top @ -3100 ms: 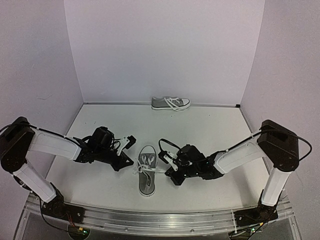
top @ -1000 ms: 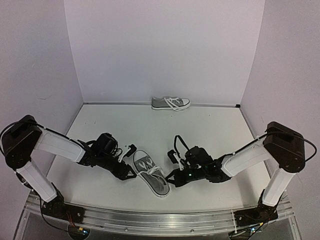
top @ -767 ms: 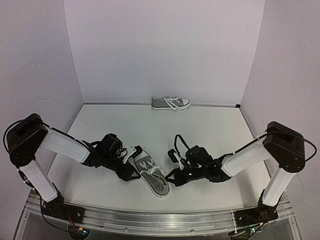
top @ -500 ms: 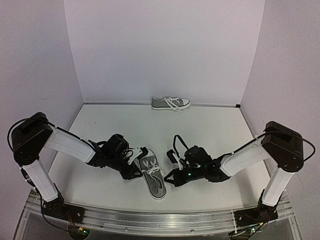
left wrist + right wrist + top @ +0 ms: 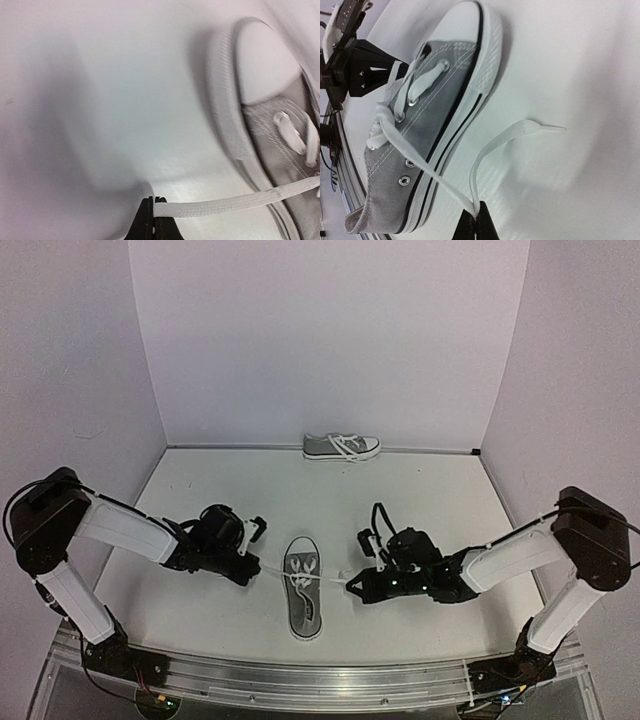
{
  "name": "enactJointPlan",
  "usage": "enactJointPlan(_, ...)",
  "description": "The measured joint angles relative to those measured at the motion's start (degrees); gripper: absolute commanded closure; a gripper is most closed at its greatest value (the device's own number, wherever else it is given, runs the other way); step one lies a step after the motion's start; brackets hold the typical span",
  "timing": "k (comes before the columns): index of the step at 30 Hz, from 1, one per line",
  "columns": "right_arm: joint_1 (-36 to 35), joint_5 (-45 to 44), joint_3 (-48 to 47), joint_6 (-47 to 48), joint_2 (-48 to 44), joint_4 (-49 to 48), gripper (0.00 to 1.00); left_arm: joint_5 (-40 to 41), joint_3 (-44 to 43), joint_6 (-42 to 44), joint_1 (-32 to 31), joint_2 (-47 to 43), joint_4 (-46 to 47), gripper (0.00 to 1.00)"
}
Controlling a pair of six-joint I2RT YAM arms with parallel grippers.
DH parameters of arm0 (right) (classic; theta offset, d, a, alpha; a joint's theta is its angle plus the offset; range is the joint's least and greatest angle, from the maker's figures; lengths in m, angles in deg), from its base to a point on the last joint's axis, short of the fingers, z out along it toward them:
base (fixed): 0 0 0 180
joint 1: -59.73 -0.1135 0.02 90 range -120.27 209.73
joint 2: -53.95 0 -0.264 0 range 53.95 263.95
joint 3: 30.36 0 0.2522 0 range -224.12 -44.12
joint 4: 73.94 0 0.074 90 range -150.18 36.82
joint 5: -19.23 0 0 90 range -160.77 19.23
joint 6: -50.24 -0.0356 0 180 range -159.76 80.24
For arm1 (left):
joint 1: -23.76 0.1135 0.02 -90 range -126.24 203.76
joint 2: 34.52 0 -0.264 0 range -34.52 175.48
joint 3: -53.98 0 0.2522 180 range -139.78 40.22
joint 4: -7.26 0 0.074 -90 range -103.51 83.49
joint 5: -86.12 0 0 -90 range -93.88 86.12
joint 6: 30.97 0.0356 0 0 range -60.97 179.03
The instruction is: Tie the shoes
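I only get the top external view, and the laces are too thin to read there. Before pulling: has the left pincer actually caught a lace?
Observer: Yes. The left wrist view shows the left pincer shut on a white lace, which runs straight to the near shoe.
Operator: And the right side?
Observer: The right pincer is shut on the other lace partway along. Its tip lies loose on the table beyond the grip.
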Motion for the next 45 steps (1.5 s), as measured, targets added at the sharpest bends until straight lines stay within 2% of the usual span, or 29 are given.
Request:
enactJointPlan(4, 1.5, -5.0, 2.1, -1.6, -8.6, 2.9, 1.0, 1.9, 2.1, -5.6, 7.6, -6.0, -0.7, 1.0)
enactJointPlan(10, 2.7, -9.4, 3.0, -3.7, -13.8, 4.6, 1.0, 1.8, 2.2, -11.3, 10.8, -13.9, -3.1, 1.0)
enactJointPlan(22, 2.9, -10.0, 5.2, -7.6, -13.1, 5.8, 1.0, -2.2, 8.0, -15.9, 12.5, -17.4, -7.4, 1.0)
enactJointPlan(30, 3.3, -8.9, 1.4, -6.6, -2.1, 6.0, 0.99, -5.7, 9.9, -16.8, 13.1, -17.4, -8.0, 0.98)
enactJointPlan(31, 3.3, -8.7, 0.8, -6.2, -1.4, 6.0, 0.95, -6.0, 9.8, -16.6, 13.2, -17.2, -8.3, 0.95)
enactJointPlan(32, 3.3, -8.5, 0.3, -5.8, -1.0, 6.1, 0.87, -6.2, 9.7, -16.5, 13.4, -16.8, -8.5, 0.88)
enactJointPlan(34, 3.5, -8.0, -0.5, -4.7, -0.7, 6.6, 0.58, -6.5, 9.1, -16.2, 13.6, -15.2, -9.1, 0.72)
enactJointPlan(36, 3.9, -7.9, -0.8, -4.0, -0.7, 7.7, 0.37, -6.7, 7.6, -15.3, 13.9, -12.7, -10.6, 0.55)
enactJointPlan(38, 4.1, -7.8, -0.9, -2.9, -1.0, 9.1, 0.26, -7.2, 6.0, -14.4, 14.2, -11.2, -12.0, 0.38)
enactJointPlan(41, 4.3, -7.6, -0.9, -1.2, -3.6, 11.7, 0.11, -7.2, 4.4, -13.1, 14.3, -12.1, -13.7, 0.05)
enactJointPlan(43, 4.3, -7.5, -0.9, 0.1, -6.7, 13.0, 0.02, -6.5, 3.7, -11.7, 14.3, -14.7, -15.5, 0.01)
enactJointPlan(45, 4.3, -7.5, -0.9, 1.7, -11.3, 14.1, 0.02, -5.6, 2.7, -10.4, 14.3, -18.9, -17.5, 0.01)
